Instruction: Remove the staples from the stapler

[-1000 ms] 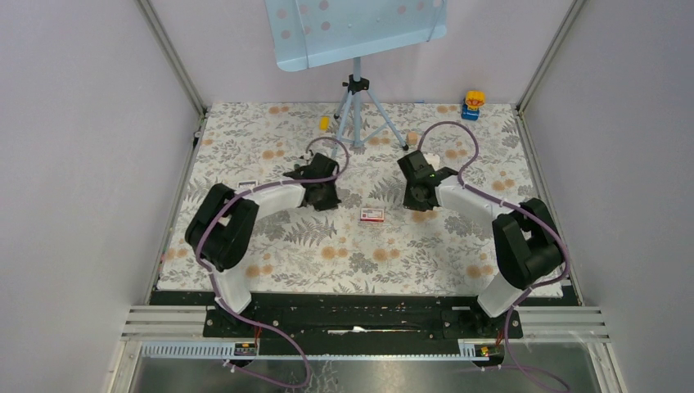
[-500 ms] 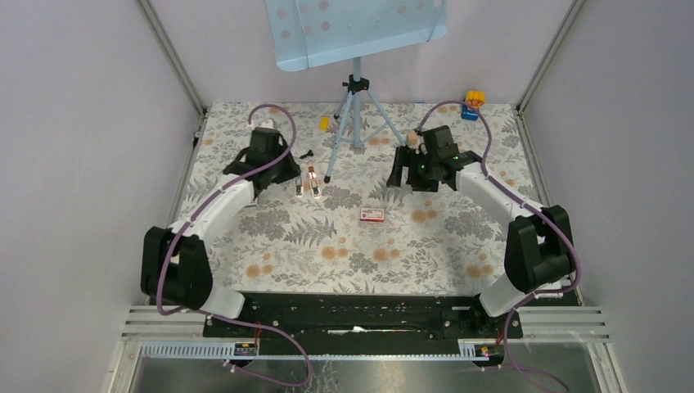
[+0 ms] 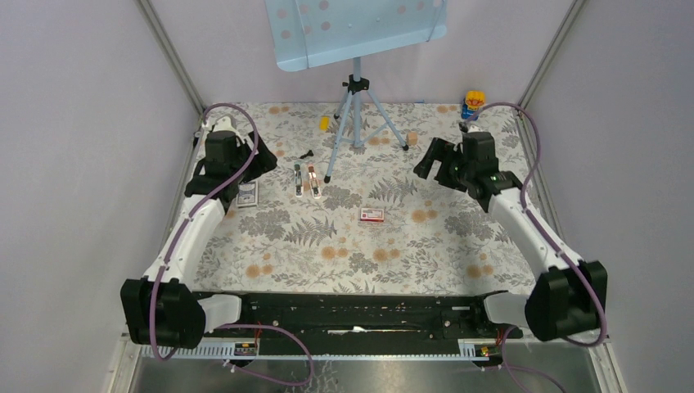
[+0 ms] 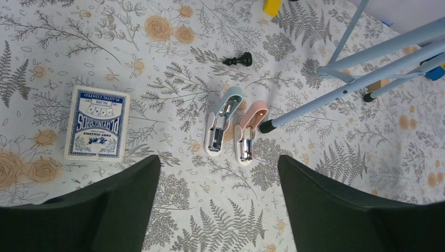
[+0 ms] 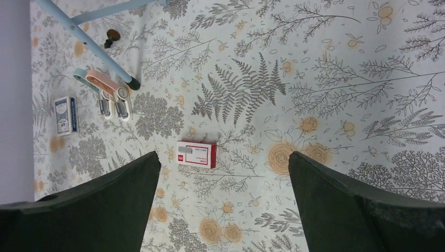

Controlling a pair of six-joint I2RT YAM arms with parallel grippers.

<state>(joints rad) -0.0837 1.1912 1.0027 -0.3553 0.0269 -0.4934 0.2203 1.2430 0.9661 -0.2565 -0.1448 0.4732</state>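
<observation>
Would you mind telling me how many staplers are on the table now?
2. A teal stapler and a pink stapler lie side by side near the tripod foot, the pink one closer to it. I see no others.

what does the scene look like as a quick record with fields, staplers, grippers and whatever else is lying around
staplers: teal stapler and pink stapler, lying side by side, metal parts showing
staples: cannot tell if any are left inside
left gripper: open, holding nothing, apart from both staplers
right gripper: open, holding nothing
red box: lying flat, untouched, seen between the right fingers
nearby: card deck left of the staplers; black chess pawn beyond them; stand leg ending beside the pink stapler
</observation>
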